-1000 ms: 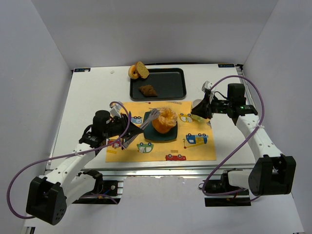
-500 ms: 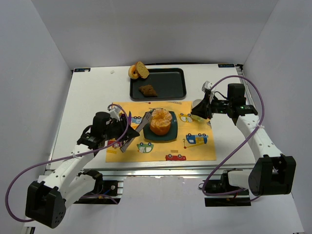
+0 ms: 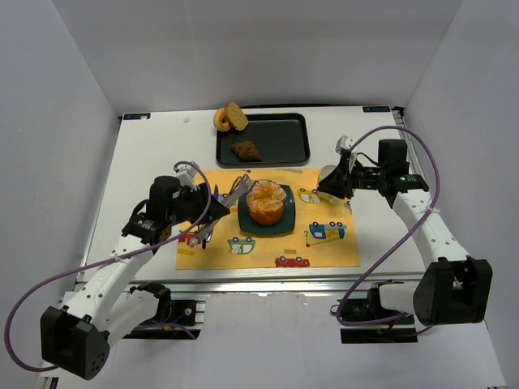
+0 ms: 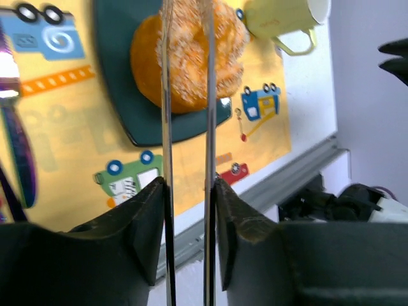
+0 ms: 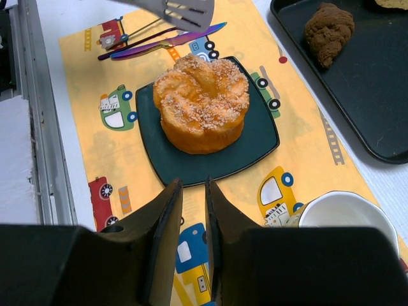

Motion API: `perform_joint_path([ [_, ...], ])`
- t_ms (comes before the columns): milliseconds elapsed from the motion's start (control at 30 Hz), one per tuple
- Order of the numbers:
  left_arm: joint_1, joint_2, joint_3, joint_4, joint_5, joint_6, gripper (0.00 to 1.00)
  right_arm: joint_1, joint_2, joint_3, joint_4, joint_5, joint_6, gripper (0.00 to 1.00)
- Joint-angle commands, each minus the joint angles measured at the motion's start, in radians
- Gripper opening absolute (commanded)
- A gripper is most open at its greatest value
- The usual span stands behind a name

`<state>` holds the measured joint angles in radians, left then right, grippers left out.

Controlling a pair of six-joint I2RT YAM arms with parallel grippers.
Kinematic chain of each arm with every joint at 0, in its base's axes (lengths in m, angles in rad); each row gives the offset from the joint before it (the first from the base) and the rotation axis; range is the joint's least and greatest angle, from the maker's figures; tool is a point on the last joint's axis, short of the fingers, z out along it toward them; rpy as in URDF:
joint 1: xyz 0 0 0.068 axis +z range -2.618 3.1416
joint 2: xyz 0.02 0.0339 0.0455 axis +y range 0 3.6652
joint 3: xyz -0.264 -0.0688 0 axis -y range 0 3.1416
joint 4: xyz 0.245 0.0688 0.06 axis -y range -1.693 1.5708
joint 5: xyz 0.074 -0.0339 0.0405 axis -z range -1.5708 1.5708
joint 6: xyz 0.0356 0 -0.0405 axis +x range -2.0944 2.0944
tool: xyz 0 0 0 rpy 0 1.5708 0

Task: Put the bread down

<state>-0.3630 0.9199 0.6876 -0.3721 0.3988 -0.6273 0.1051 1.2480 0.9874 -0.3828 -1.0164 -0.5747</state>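
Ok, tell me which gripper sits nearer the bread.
Left. The left gripper sits just left of the bread; the right gripper is farther off, over the placemat's right side.

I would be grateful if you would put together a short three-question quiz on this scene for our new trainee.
1. True or false: the bread sits in the black tray.
2. What is the left gripper holding? A) metal tongs B) a yellow cup C) nothing
3. Fill in the blank: the teal plate rests on a yellow ____ printed with cartoon vehicles.

Key: 1 false, the bread is on the teal plate. 2 A. 3 placemat.
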Motion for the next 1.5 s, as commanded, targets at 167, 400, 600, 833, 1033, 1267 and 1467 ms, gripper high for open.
perform_joint_path([
  [167,-0.002,0.084,0.187,-0.177,-0.358,0.168,0.09,-0.004,-0.027,0.016,-0.028,-0.021,-0.039,0.27],
  [400,0.224,0.292,0.239,-0.132,-0.497,0.452,0.05,-0.004,-0.033,0.028,-0.037,-0.021,-0.056,0.28],
  [600,0.419,0.431,0.122,0.123,-0.414,0.669,0.07,-0.004,-0.051,0.028,-0.054,-0.016,-0.076,0.32],
  [833,0.515,0.611,0.069,0.229,-0.252,0.712,0.31,-0.002,-0.081,0.0,-0.054,-0.004,-0.082,0.45],
  [1033,0.535,0.632,0.058,0.246,-0.29,0.678,0.56,-0.004,-0.067,0.007,-0.071,0.007,-0.082,0.55],
  [1267,0.538,0.553,0.061,0.202,-0.334,0.657,0.79,-0.004,-0.047,0.028,-0.07,0.073,0.017,0.89],
  [1467,0.539,0.387,0.084,0.159,-0.322,0.568,0.98,-0.001,-0.096,0.02,0.111,0.428,0.346,0.89],
])
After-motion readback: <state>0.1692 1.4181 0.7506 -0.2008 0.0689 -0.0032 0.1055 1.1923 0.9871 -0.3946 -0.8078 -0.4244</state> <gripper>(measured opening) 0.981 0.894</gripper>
